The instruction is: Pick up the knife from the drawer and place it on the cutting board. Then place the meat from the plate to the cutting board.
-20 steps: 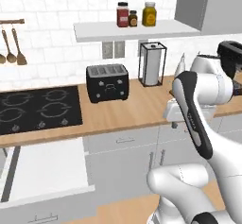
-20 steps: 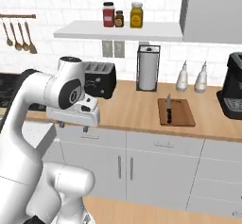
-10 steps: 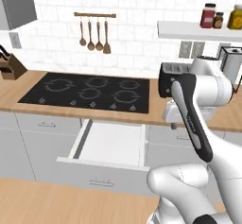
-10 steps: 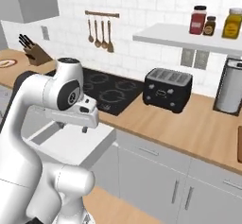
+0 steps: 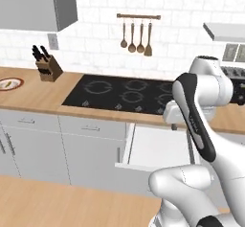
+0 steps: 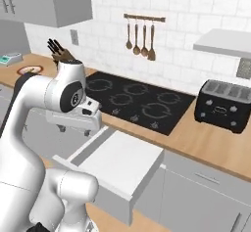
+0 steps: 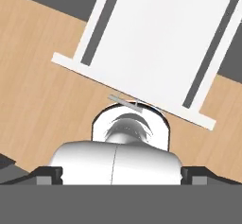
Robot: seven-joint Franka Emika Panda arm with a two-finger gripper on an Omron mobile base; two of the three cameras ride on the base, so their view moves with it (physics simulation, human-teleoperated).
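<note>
Left base view first: the drawer (image 5: 155,147) is pulled out from under the black cooktop (image 5: 127,94), and you can see its white inside with the pale front panel facing out. Way off to the left on the wooden bench (image 5: 28,99) sits the plate (image 5: 9,84), red rim and all, with the meat (image 5: 7,83) lying on it as a little orange-tan bit. A knife block (image 5: 47,65) stands between the plate and the cooktop, and wooden spoons (image 5: 136,37) hang on the wall rail above. The arm (image 5: 194,111) bends over the drawer's right side.

Right base view: same drawer, here sticking out toward the lower middle of the shot. The arm's wrist hangs just over the drawer's left front corner. The black toaster (image 6: 224,106) sits on the bench to the right of the cooktop. Far left there's the plate again, tiny at this angle, with a teal scale (image 6: 11,58) just past it and the knife block nearby.

Hand view: looking straight down into the drawer, white bottom with two dark slots along its sides, and wooden floor (image 7: 38,81) around it. The end effector (image 7: 121,173) is spread wide, with the two dark tips sitting far apart at the bottom corners and nothing pinched between them.
</note>
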